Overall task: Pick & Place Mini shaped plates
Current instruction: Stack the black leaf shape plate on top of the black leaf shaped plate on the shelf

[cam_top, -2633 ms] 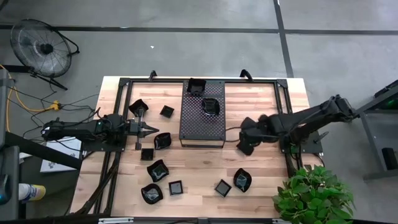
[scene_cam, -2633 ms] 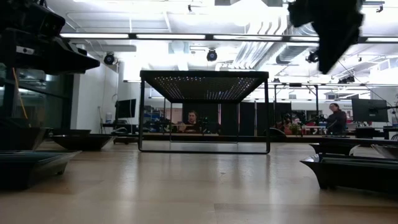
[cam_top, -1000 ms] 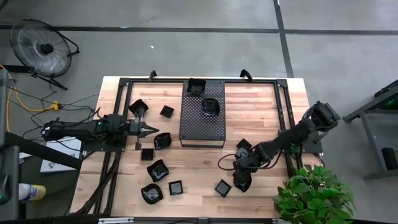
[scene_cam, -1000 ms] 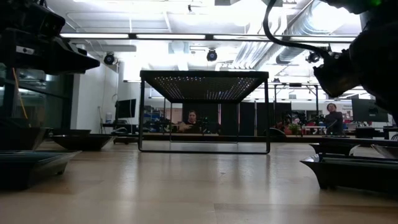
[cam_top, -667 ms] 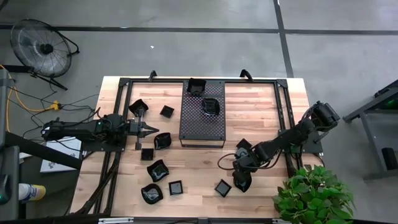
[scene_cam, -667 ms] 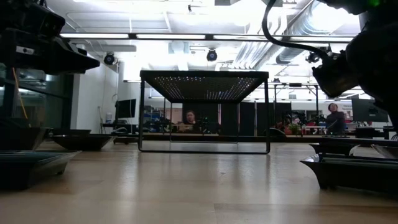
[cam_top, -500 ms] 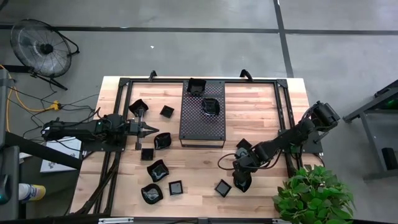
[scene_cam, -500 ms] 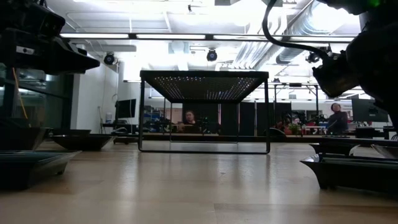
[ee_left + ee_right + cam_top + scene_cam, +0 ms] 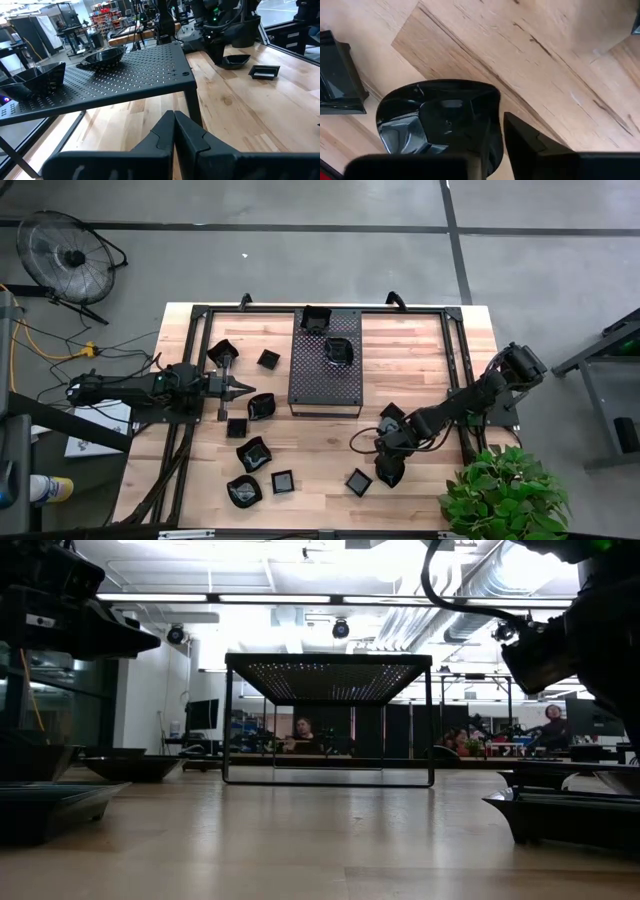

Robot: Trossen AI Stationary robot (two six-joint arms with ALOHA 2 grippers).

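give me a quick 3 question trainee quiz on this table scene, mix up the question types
1. True or false: the left gripper is open.
2. How many glossy black mini plates sit on the perforated black metal tray? A) none B) two C) five
3. Fill in: the right gripper has its fingers closing over the rim of a rounded glossy black ____ at the wooden table's near right.

Key: 1 false, its fingers are shut together. 2 B. 3 plate.

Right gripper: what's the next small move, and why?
Probably lift straight up. The right gripper is down at the table's near edge with its fingers pinching the rim of a rounded black dish, and two dishes already sit on the perforated tray.
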